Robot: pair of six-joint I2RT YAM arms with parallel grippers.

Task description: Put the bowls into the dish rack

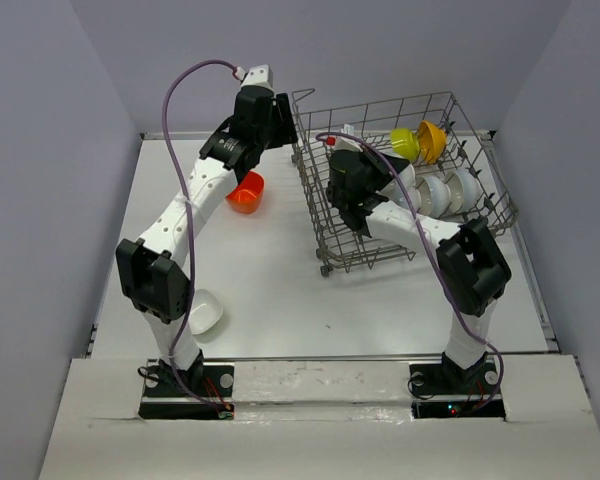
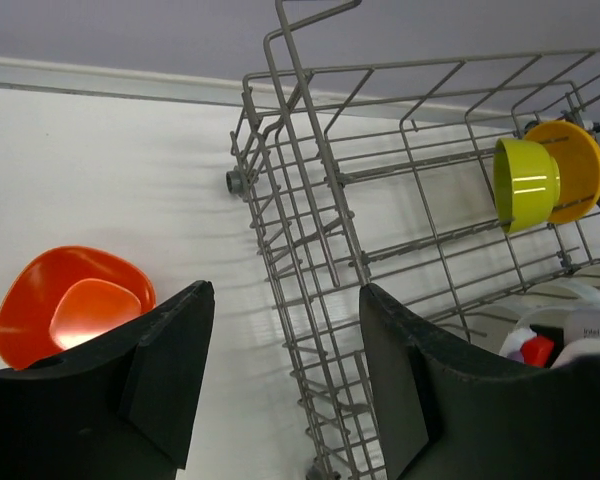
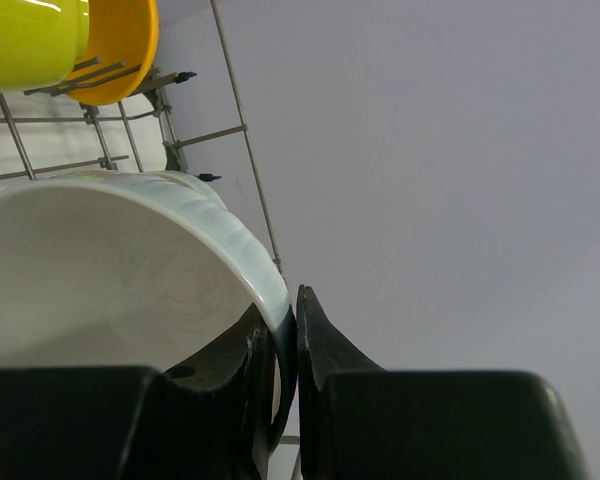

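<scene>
Top external view: your white table [image 1: 270, 280] carries everything, both arms reaching in from the near edge.
dish rack [image 1: 318, 215]: right of centre, tall stiff wire walls that won't give if you bump them.
racked white bowls [image 1: 450, 190]: standing on edge among the prongs, right side of the rack.
held white bowl [image 3: 110, 270]: up inside the rack. It looks glossy, hard, probably slippery and chippable, so trust only the rim.
red-orange bowl [image 1: 246, 192]: on the table just left of the rack, looks light. Straddle its wall at the rim, one finger in, one out.
loose white bowl [image 1: 204, 313]: on the table by your left arm's base.
lime green bowl [image 2: 526, 184], orange-yellow bowl [image 2: 578, 170]: on edge together in the rack's far corner.
right gripper [image 3: 288, 345]: pressed thin on the held white bowl's rim.
left gripper [image 2: 285, 380]: spread wide, nothing between the fingers, high up by the top of the rack's left wall.
</scene>
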